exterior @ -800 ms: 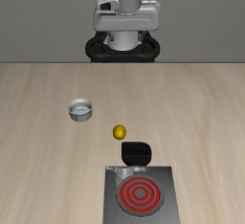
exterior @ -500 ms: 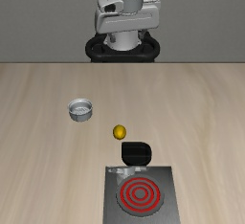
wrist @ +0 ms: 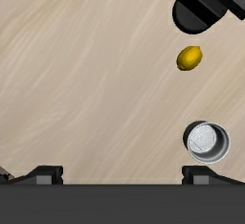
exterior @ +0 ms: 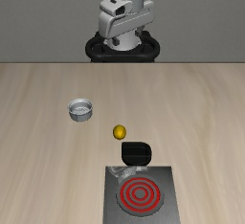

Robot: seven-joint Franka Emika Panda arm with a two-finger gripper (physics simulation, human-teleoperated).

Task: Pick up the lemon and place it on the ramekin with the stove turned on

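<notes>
Arm (exterior: 122,12) folded high over its base, hand facing down on the table (exterior: 38,151); gripper (wrist: 124,176) spread wide, holding nothing; lemon (exterior: 119,131) lies flat on the bare table between ramekin (exterior: 80,109) and black stove knob, long axis slightly askew to the fingertip line; stove (exterior: 140,195) ring glows red.

i'm at a simulated kitchen bench: a pale wood table (exterior: 38,142) with a small stove (exterior: 165,176), its ring (exterior: 140,196) glowing red, a ramekin (exterior: 80,109) and a lemon (exterior: 119,131).
</notes>
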